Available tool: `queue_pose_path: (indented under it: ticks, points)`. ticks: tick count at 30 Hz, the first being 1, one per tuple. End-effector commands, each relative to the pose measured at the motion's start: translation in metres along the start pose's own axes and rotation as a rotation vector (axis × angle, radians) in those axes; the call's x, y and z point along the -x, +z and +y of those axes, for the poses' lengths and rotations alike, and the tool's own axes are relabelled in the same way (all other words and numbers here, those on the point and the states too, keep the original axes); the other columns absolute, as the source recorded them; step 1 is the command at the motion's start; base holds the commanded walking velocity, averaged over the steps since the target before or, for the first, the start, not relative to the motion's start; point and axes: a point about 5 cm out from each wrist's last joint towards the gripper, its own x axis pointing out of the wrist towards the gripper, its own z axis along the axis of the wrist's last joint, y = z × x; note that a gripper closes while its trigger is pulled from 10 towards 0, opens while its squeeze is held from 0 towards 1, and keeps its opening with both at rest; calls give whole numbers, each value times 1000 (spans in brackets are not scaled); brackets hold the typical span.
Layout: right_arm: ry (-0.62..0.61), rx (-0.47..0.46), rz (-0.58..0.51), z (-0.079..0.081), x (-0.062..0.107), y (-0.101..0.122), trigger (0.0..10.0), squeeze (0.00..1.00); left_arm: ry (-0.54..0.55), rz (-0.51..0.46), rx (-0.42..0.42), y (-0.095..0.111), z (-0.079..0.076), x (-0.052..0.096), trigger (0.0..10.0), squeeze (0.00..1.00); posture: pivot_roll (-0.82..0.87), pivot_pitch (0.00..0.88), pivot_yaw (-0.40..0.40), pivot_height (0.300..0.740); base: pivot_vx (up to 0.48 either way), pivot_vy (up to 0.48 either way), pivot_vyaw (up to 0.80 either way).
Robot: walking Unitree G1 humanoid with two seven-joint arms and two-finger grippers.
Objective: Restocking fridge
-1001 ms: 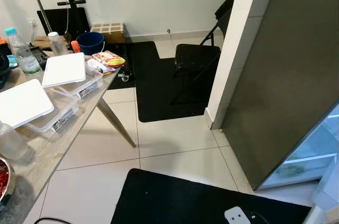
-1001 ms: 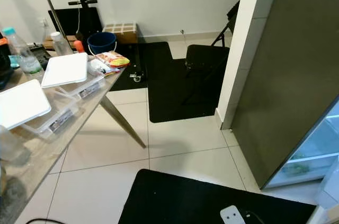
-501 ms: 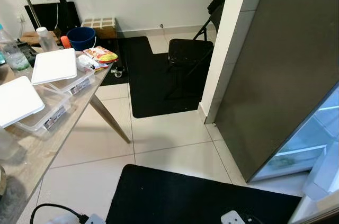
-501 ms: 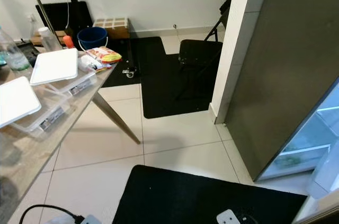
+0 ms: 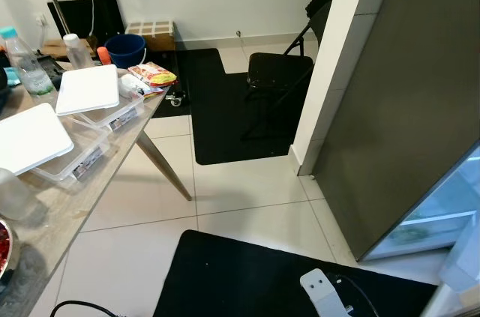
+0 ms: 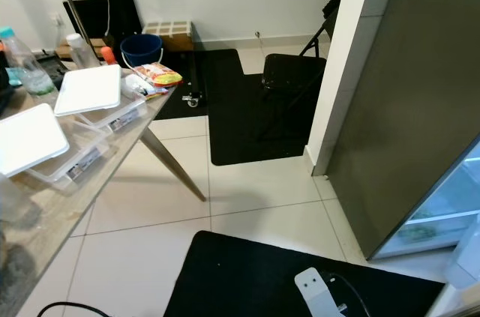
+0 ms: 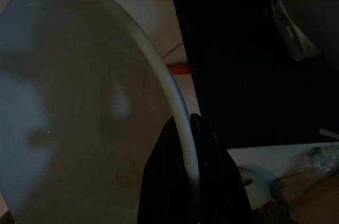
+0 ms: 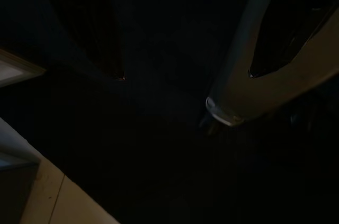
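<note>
My head has turned a little, so the table (image 5: 90, 182) and the fridge (image 5: 420, 107) sit in new spots in my eyes. The white part of my right arm above the black mat (image 5: 240, 279) now shows more by my feet.

A light wood-topped table (image 5: 71, 204) stands at nine o'clock, carrying two clear plastic boxes with white lids (image 5: 88, 92), with clear plastic bottles (image 5: 21, 62) behind them. A black folding chair (image 5: 279, 73) sits at twelve o'clock on a black floor mat (image 5: 225, 118). The dark grey fridge (image 5: 405, 107) stands at three o'clock.
</note>
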Motion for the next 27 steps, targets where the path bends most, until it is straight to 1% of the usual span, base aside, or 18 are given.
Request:
queue_pose_path:
  ticks: [1, 6, 7, 8, 10, 11, 12, 14, 19, 25, 27]
  points:
    - [-20, -30, 16, -4, 1, -5, 10000, 0, 6, -8, -17, 5, 6, 0, 10000, 0, -28, 0, 51, 740, 0, 0, 0]
    - [-39, -65, 27, -7, 3, -13, 10000, 0, 21, -29, -45, 15, 16, 0, 10000, 0, -32, 0, 74, 740, 0, 0, 0]
    - [-39, -65, 27, -7, 3, -13, 10000, 0, 21, -29, -45, 15, 16, 0, 10000, 0, -32, 0, 74, 740, 0, 0, 0]
    - [-55, -88, 40, -10, 5, -19, 10000, 0, 28, -30, -49, 16, 20, 1, 10000, 0, -38, 0, 77, 740, 0, 0, 0]
    - [-63, -99, 49, -11, 6, -23, 10000, 0, 30, -30, -50, 16, 22, 1, 10000, 0, -42, 0, 78, 740, 0, 0, 0]
    - [-72, -111, 62, -12, 7, -29, 10000, 0, 31, -27, -50, 15, 23, 1, 10000, 0, -46, 0, 78, 740, 0, 0, 0]
    - [-77, -116, 70, -14, 8, -32, 10000, 0, 28, -21, -42, 13, 21, 1, 10000, 0, -47, 0, 77, 740, 0, 0, 0]
    - [-77, -116, 70, -14, 8, -32, 10000, 0, 28, -21, -42, 13, 21, 1, 10000, 0, -47, 0, 77, 740, 0, 0, 0]
    - [-87, -117, 90, -18, 11, -41, 10000, 0, 10, -1, -33, 4, 14, 1, 10000, 0, -39, 0, 70, 740, 0, 0, 0]
    - [-92, -117, 94, -21, 12, -41, 10000, 0, 6, 8, -29, 0, 12, 1, 10000, 0, -38, 0, 67, 740, 0, 0, 0]
    - [-93, -118, 88, -22, 11, -38, 10000, 0, 7, 10, -21, 0, 12, 1, 10000, 0, -33, 0, 61, 740, 0, 0, 0]
